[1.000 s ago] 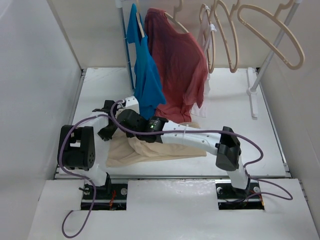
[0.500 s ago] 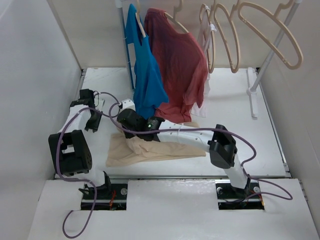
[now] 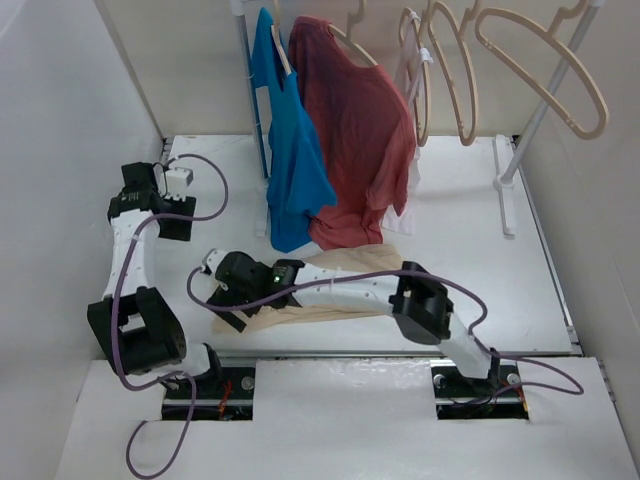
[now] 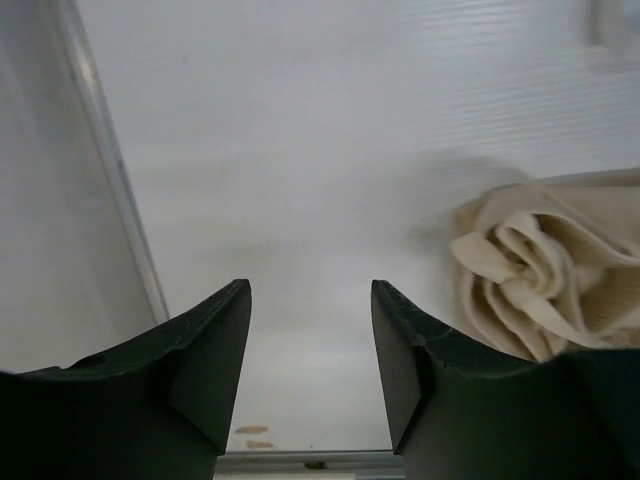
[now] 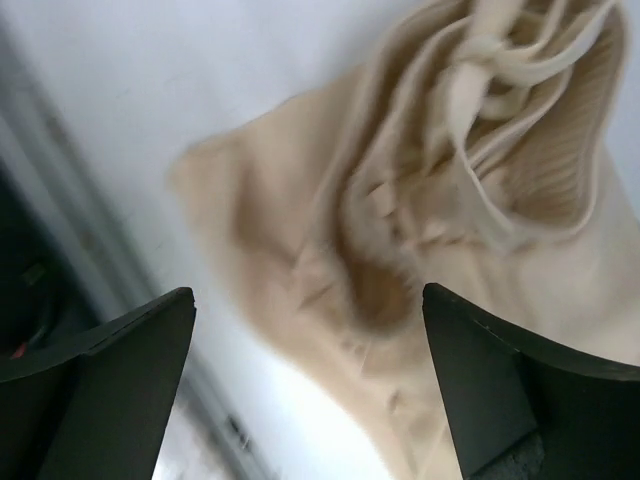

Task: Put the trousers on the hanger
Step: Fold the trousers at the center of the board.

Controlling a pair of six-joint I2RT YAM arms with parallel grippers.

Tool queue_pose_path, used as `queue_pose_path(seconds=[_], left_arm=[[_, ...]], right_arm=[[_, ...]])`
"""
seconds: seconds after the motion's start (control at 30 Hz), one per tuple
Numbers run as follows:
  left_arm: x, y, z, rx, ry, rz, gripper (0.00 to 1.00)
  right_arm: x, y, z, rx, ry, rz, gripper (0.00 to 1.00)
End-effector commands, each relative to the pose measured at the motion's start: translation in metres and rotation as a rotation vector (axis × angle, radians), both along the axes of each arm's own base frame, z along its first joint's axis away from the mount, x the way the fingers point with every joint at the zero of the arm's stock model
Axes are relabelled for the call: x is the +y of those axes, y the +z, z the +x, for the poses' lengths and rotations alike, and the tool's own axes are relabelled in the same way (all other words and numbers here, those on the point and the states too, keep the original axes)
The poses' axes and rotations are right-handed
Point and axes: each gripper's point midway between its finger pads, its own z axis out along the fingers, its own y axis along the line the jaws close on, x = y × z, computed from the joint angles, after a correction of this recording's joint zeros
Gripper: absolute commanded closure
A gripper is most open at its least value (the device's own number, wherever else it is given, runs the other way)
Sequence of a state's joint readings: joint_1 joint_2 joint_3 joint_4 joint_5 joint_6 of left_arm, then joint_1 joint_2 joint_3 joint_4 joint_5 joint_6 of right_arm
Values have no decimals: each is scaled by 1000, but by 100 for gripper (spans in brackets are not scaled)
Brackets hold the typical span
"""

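From above, the right arm hides much of the trousers (image 3: 352,262); we see only creased beige edges near the table's (image 3: 470,220) 6 o'clock side. The right gripper (image 5: 308,295) hangs over the bunched, blurred cloth, spread wide and grasping nothing. The left gripper (image 4: 310,300), at 9 o'clock, is released and empty. The hanger (image 3: 592,120) hangs at 1 o'clock, its top cut off. A red T-shirt (image 3: 355,130) and a blue shirt (image 3: 290,150) hang at 12.
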State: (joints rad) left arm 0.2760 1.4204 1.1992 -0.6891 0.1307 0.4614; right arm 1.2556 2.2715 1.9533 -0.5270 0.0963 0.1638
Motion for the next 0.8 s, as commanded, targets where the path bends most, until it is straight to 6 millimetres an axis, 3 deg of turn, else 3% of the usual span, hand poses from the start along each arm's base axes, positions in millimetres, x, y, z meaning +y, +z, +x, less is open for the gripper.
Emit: queue_pose_path(seconds=[0.0, 0.03, 0.07, 0.1, 0.13, 0.17, 0.2, 0.23, 0.27, 0.3, 0.37, 0.4, 0.5, 0.63, 0.77], left_arm=[[-39, 15, -4, -22, -150, -149, 51], [-52, 15, -4, -18, -200, -173, 50], [-61, 9, -11, 11, -237, -187, 48], [-69, 7, -13, 15, -269, -196, 47], [-87, 6, -19, 24, -320, -223, 46], [-96, -6, -27, 56, -355, -238, 42], [-103, -8, -32, 64, -378, -239, 42], [-112, -13, -37, 82, -405, -253, 40], [-127, -14, -42, 93, -448, -256, 40], [-136, -20, -43, 89, -472, -257, 32], [-158, -21, -47, 93, -528, -230, 32], [-166, -18, -45, 76, -549, -218, 32], [-185, -25, -53, 83, -608, -171, 27], [-180, -56, -60, 148, -593, -53, 27], [-164, -85, -49, 152, -540, 56, 31]], right_arm=[[-1, 109, -15, -99, 85, 187, 0], [-20, 95, -12, -57, 70, 172, 0], [-30, 103, -8, -39, 41, 204, 0], [-42, 134, -5, -12, -13, 297, 0], [-60, 133, 11, 32, -63, 312, 0], [-87, 102, 13, 81, -121, 252, 0], [-103, 111, 17, 111, -187, 291, 0], [-119, 101, 20, 135, -230, 278, 0], [-150, 68, 27, 159, -314, 201, 0], [-164, 58, 29, 177, -352, 186, 0], [-204, 44, 41, 226, -494, 159, 0], [-228, 21, 40, 260, -566, 110, 0], [-289, -7, 57, 350, -811, 67, 0], [-328, -3, 75, 331, -962, 108, 0], [-351, -4, 89, 338, -1051, 117, 0]])
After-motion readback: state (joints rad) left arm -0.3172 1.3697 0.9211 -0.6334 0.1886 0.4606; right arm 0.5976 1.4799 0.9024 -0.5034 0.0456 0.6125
